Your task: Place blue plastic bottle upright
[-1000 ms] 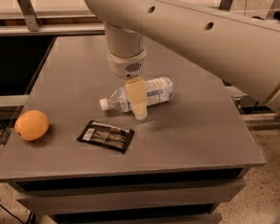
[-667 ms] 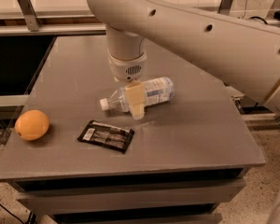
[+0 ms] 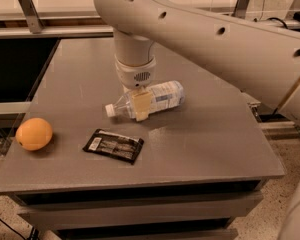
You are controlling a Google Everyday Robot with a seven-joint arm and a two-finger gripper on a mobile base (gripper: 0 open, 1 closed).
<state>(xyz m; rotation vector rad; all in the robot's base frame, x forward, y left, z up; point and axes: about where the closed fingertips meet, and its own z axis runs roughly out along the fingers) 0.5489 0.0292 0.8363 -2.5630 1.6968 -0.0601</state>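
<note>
The blue plastic bottle [image 3: 157, 98] lies on its side near the middle of the grey table [image 3: 210, 144]. It is clear, with a pale blue-and-white label, and its white cap [image 3: 109, 110] points left toward the front. My gripper [image 3: 142, 103] hangs straight down from the white arm and sits near the bottle's middle, low over the table and overlapping the bottle. The part of the bottle behind the gripper is hidden.
A flat black packet [image 3: 113, 145] lies in front of the bottle, near the table's front edge. An orange [image 3: 34, 133] sits at the front left corner. The thick white arm [image 3: 215, 39] spans the upper right. Metal rails run along the back and left.
The gripper has shifted slightly down, closer against the bottle. The bottle has shifted slightly left; the packet and orange have not moved.
</note>
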